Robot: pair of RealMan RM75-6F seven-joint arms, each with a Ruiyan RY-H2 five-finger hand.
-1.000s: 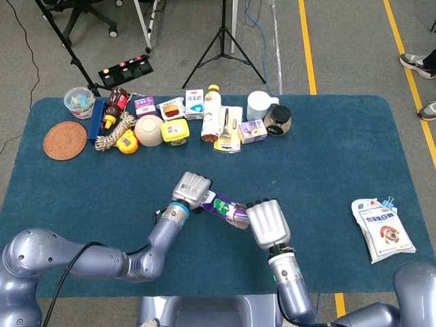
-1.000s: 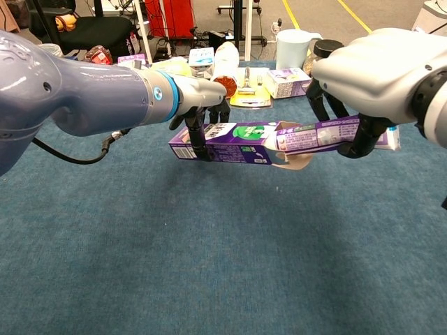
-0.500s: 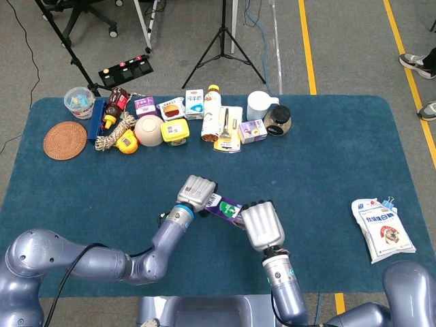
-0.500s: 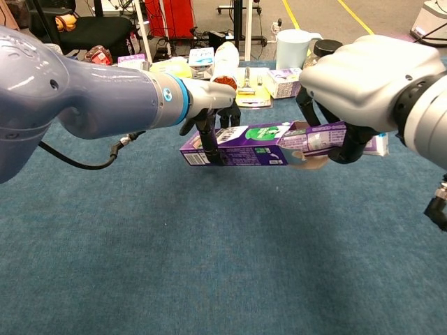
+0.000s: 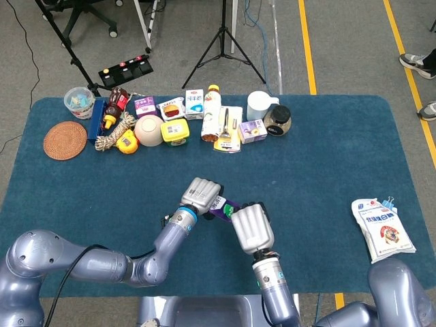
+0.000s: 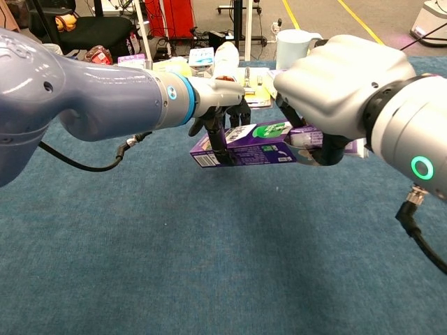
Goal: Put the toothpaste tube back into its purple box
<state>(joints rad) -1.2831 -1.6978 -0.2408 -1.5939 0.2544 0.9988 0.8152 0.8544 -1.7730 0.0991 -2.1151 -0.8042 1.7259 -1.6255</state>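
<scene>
My left hand (image 5: 201, 194) (image 6: 222, 112) grips the purple toothpaste box (image 6: 244, 144) near its closed end and holds it level above the blue table. My right hand (image 5: 250, 228) (image 6: 334, 91) grips the toothpaste tube (image 6: 316, 139), only the front part of which sits inside the box's open end. The tube shows on both sides of the fingers of the right hand in the chest view. In the head view the box (image 5: 223, 206) is a purple strip between the two hands.
A row of items lines the table's far edge: a white pitcher (image 5: 259, 105), a dark jar (image 5: 278, 119), a bowl (image 5: 149, 129), cartons and bottles. A white bag (image 5: 383, 229) lies at the right. A woven mat (image 5: 65, 139) lies at the far left.
The two hands have come closer together. The tube has slid further into the box, and much less of it shows than a second ago.
</scene>
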